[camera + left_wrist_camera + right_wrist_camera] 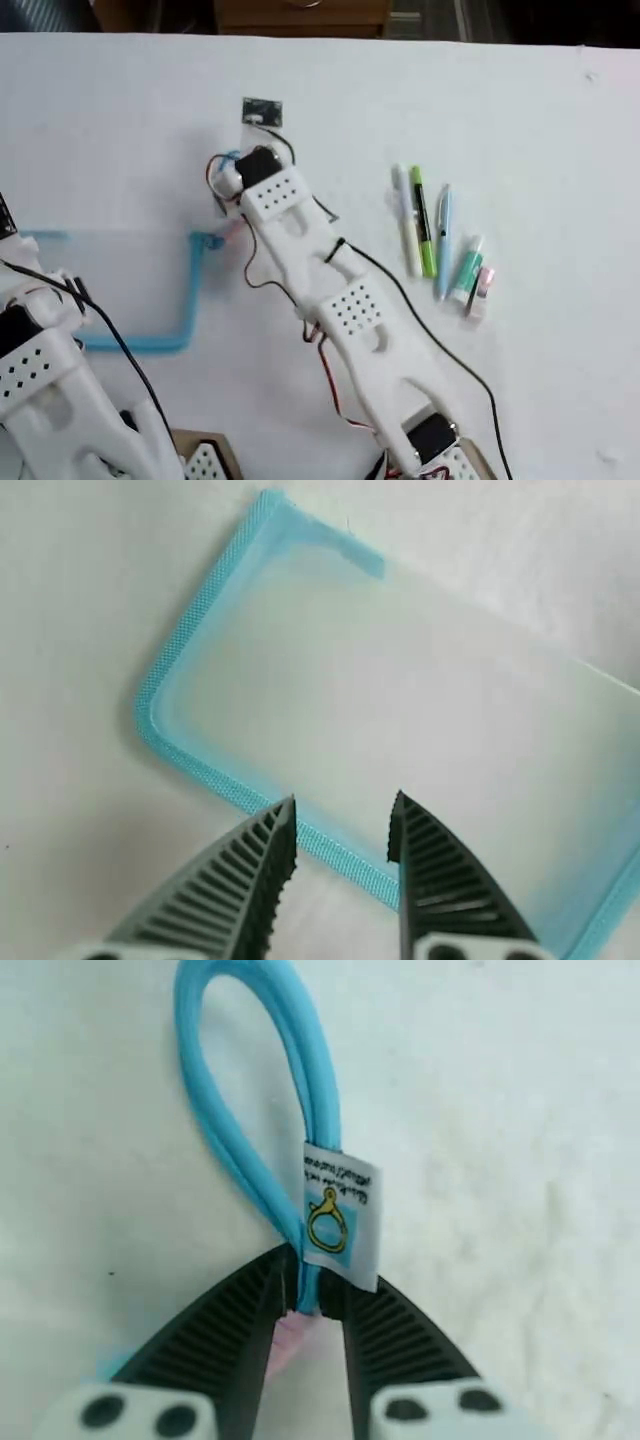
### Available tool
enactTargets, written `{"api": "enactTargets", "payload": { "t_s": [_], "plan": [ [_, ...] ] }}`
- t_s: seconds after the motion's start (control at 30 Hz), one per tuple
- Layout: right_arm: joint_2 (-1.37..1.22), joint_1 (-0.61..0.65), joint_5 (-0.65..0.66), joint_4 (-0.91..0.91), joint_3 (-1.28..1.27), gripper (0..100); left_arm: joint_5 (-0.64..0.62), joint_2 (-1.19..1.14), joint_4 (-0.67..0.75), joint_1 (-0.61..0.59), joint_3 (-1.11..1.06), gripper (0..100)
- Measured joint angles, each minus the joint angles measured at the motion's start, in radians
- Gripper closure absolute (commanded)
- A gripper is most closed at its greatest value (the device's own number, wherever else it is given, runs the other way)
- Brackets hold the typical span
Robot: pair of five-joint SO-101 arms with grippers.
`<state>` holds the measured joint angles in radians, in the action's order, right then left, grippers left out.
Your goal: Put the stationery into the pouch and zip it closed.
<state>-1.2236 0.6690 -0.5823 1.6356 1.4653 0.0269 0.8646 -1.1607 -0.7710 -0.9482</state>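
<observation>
Blue loop (322,1080) is pinched in my right gripper (310,1280), left gripper (342,805) gapes over pouch (400,680); it may slip if I tug.

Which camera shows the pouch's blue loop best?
The right wrist view: the blue loop and its tag sit close up, pinched in the right gripper. In the high view it is a blue speck beside the arm; the left wrist view gives the pouch body.

Robotics lab, white table (120,100), wired arms (350,310)
</observation>
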Motion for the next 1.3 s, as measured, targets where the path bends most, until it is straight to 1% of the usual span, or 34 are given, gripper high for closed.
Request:
{"api": "enactTargets", "payload": {
  "t_s": [0.1, 0.23, 0.4, 0.5, 0.6, 0.83, 0.9, 1.03, 1.17, 1.3],
  "plan": [
    [0.064, 0.000, 0.040, 0.008, 0.074, 98.2, 0.000, 0.000, 0.000, 0.000, 0.000, 83],
    [0.222, 0.006, 0.094, -0.002, 0.135, 98.2, 0.000, 0.000, 0.000, 0.000, 0.000, 83],
    [0.476, 0.009, 0.127, -0.018, 0.140, 98.3, 0.000, 0.000, -0.060, 0.000, 0.084, 83],
    [0.647, 0.012, 0.127, -0.028, 0.083, 98.3, 0.000, 0.000, -0.114, 0.000, 0.184, 83],
    [0.815, 0.034, 0.140, -0.075, -0.020, 98.3, 0.000, 0.000, -0.186, 0.000, 0.316, 83],
    [1.146, 0.170, 0.226, -0.138, -0.247, 98.3, 0.000, 0.000, -0.385, 0.000, 0.687, 83],
    [1.192, 0.195, 0.232, -0.152, -0.285, 98.3, 0.000, 0.000, -0.439, 0.000, 0.790, 83],
    [1.229, 0.198, 0.232, -0.163, -0.345, 98.3, -0.006, 0.014, -0.511, 0.000, 0.953, 82],
    [1.229, 0.199, 0.233, -0.114, -0.453, 98.2, -0.051, 0.021, -0.529, 0.000, 0.973, 82],
    [1.220, 0.199, 0.232, -0.104, -0.582, 98.2, -0.078, 0.012, -0.531, 0.000, 0.924, 82]
  ]
}}
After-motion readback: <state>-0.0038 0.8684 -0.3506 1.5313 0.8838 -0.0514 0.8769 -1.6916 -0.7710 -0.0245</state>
